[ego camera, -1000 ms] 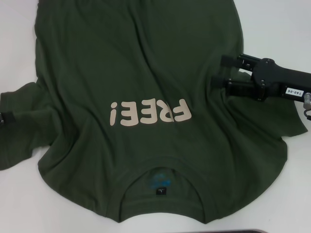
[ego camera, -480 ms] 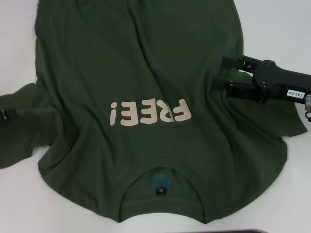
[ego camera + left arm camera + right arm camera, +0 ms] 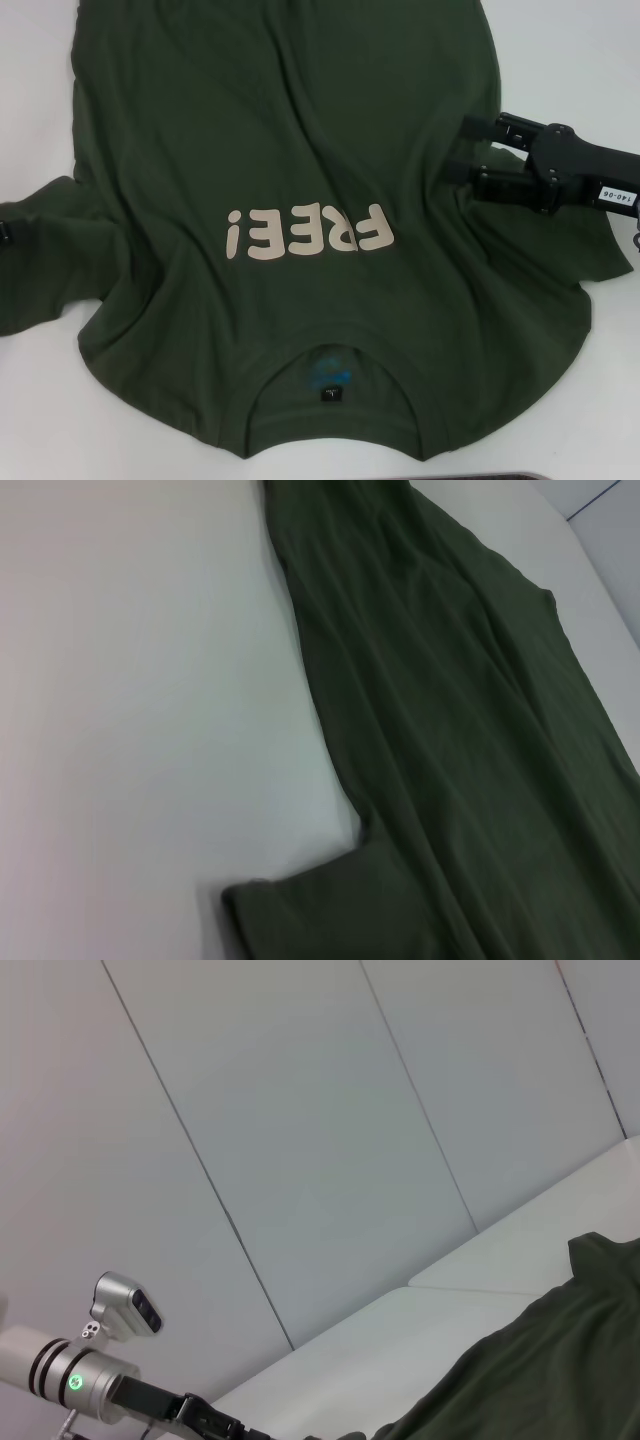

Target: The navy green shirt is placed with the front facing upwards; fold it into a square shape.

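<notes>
Olive navy green shirt point(image 3: 290, 180) lengthwise, collar nearest robot; right gripper point(image 3: 458, 148) fingers spread; left gripper's unreadable.

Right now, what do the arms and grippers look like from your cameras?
The right gripper is matte black with two long, straight fingers, on a black wrist bearing a white label reading 140-06. Only a small black piece of the left gripper shows. The right wrist view catches a silver arm segment with a green light.
</notes>
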You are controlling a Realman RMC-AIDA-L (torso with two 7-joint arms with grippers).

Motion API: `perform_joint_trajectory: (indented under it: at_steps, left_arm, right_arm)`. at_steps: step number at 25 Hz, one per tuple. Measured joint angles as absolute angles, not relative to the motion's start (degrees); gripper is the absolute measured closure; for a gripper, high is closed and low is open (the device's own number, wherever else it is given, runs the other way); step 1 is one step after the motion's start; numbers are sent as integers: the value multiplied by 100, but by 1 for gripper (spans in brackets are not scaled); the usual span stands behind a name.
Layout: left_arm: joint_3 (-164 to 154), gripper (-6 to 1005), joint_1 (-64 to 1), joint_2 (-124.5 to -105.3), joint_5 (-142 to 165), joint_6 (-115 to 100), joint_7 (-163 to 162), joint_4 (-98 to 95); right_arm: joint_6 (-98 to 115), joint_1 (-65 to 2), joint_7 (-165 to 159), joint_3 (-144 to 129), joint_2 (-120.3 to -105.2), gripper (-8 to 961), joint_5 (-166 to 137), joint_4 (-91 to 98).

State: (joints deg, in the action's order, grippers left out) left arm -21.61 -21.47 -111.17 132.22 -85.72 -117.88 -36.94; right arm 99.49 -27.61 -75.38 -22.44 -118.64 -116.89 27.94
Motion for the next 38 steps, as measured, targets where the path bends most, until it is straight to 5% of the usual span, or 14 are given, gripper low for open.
perform_joint_trajectory:
  at_steps: [11, 16, 38]
  left_arm:
    - [-2171, 874, -2153, -11118, 13220, -8571, -11773, -3710]
    - [-2166, 992, -2165, -11118, 13188, -8606, -11767, -3719]
    - [-2132, 993, -2719, -11466, 12495, -9441, -11724, -3825]
  right_arm:
    - [9949, -2747, -7544, -2241, -11865, 29, -11689, 2795]
    - [9949, -2741, -7546, -2241, -11871, 29, -11689, 2795]
    - [9946, -2715, -7502, -2262, -11912, 30, -11689, 2745]
